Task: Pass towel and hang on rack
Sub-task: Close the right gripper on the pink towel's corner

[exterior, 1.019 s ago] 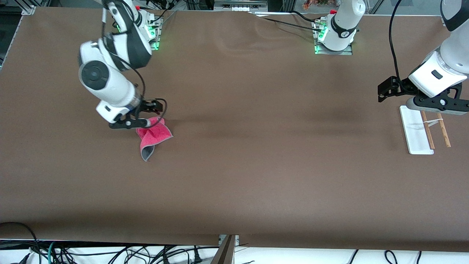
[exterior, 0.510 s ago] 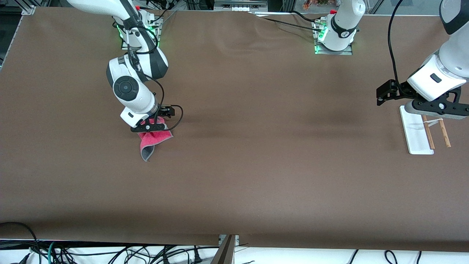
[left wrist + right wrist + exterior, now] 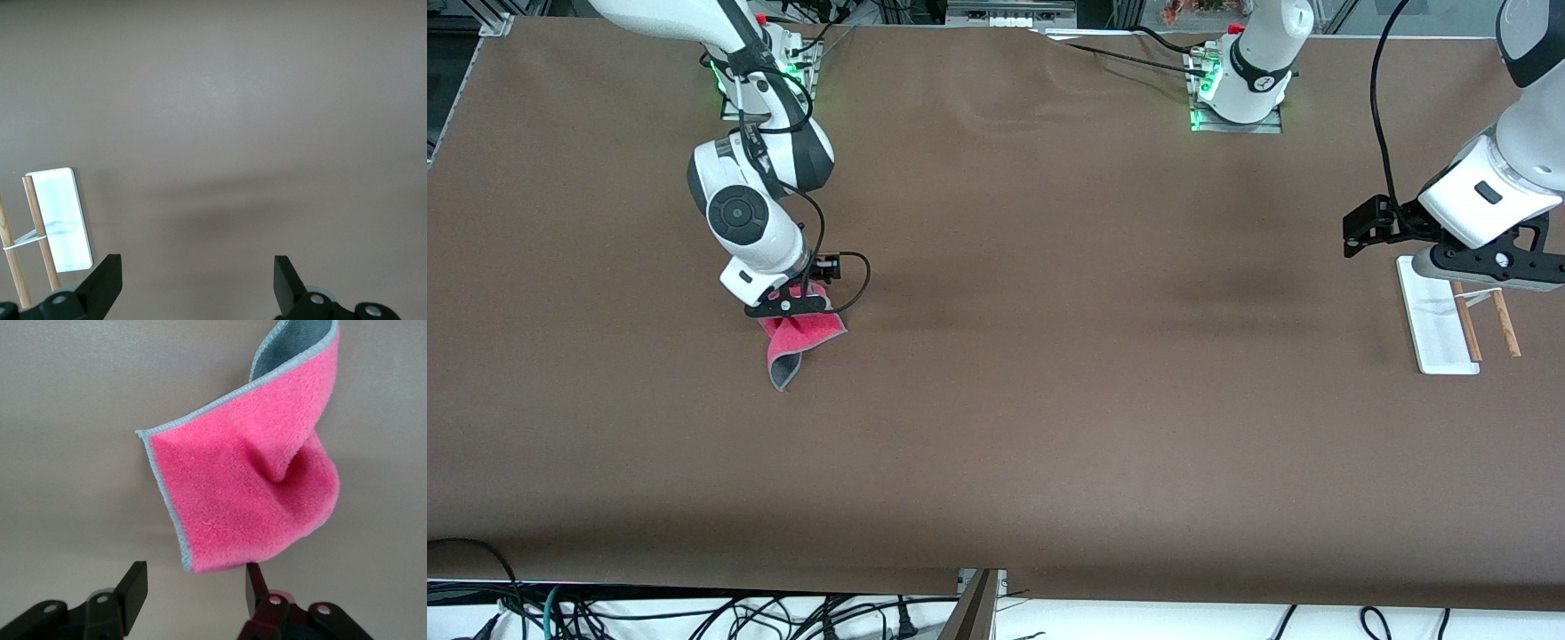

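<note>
Towel [image 3: 800,338] crumpled on table [image 3: 1049,400] toward right arm's end, pink up, one corner folded grey side out. Right gripper [image 3: 190,590] low at its edge, fingers apart, straddling hem, nothing pinched. Judgement: go deeper over hem before closing, catch both layers. Left gripper [image 3: 193,283] wide open, empty, waits over rack [image 3: 1440,324].

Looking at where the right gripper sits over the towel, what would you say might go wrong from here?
1. The right gripper has its jaws open around only the towel's edge, so they may pinch a thin corner that slips on lifting.
2. The towel lies crumpled with a fold turned up, so it may dangle bunched and be awkward to hand over.
3. The left gripper waits, jaws open, over the rack; it has a long way to travel for the handover.
</note>
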